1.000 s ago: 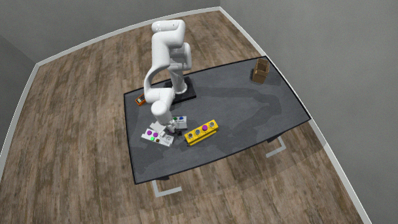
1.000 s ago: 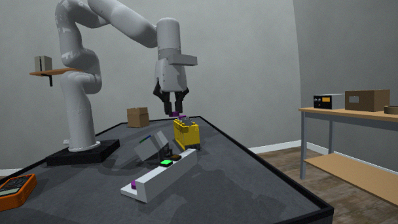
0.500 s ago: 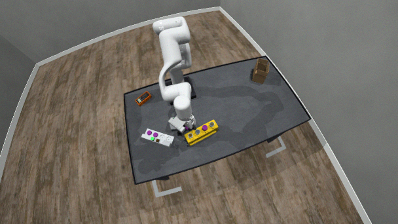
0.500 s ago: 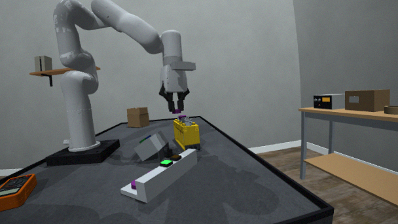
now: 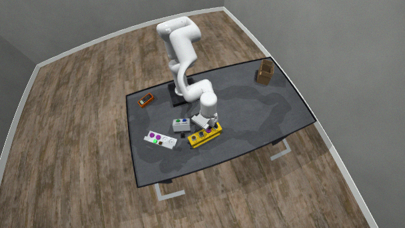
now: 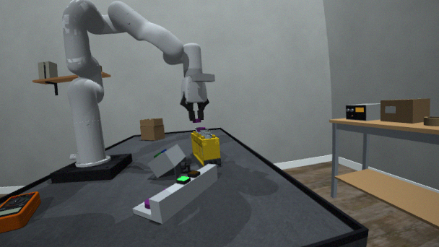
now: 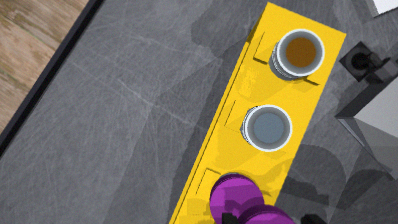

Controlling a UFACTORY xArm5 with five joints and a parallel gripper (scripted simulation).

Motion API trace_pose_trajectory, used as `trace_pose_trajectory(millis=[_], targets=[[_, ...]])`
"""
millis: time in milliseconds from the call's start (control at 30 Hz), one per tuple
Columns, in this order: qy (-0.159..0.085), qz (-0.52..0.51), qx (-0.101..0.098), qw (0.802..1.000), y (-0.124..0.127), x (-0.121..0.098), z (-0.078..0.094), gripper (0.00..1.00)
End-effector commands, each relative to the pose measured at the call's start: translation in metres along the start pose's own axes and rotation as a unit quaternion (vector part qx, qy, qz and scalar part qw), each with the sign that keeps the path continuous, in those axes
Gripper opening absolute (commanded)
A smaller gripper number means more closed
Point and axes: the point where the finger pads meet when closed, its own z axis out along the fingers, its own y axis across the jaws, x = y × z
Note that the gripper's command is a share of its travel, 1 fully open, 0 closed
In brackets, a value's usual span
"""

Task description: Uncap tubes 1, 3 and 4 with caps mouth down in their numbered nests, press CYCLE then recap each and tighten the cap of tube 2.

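Note:
My gripper (image 6: 196, 118) (image 7: 268, 219) is shut on a purple cap (image 6: 196, 120) (image 7: 265, 215) and holds it a little above one end of the yellow decapping station (image 5: 196, 141) (image 6: 206, 146) (image 7: 260, 80). Right beside it, one tube still wears its purple cap (image 5: 208, 130) (image 6: 201, 128) (image 7: 234, 191). Two tubes stand open, one with grey content (image 7: 268, 127) and one with brown content (image 7: 300, 51). The white cap tray (image 5: 166, 144) (image 6: 180, 195) holds two purple caps (image 5: 152, 135) (image 5: 158, 137) at one end. Its green lamp (image 5: 154, 141) (image 6: 183, 178) is lit.
The grey key housing (image 5: 180, 125) (image 6: 166, 160) with a green and a blue key stands between the tray and the arm's base. A small black part (image 5: 182, 135) (image 7: 361, 61) lies beside the station. An orange meter (image 5: 145, 100) (image 6: 14, 211) and a cardboard box (image 5: 265, 72) (image 6: 151, 129) stand far off.

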Motion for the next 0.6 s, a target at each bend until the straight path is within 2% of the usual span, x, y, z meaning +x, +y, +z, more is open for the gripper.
trace_pose_trajectory(millis=[0, 67, 433, 567], targets=[[-0.003, 0.000, 0.003, 1.000, -0.023, -0.026, -0.001, 0.00], [-0.003, 0.000, 0.003, 1.000, -0.032, -0.038, -0.001, 0.00], [-0.003, 0.000, 0.003, 1.000, -0.033, -0.039, -0.001, 0.00], [-0.003, 0.000, 0.003, 1.000, -0.033, -0.039, 0.011, 0.00]])
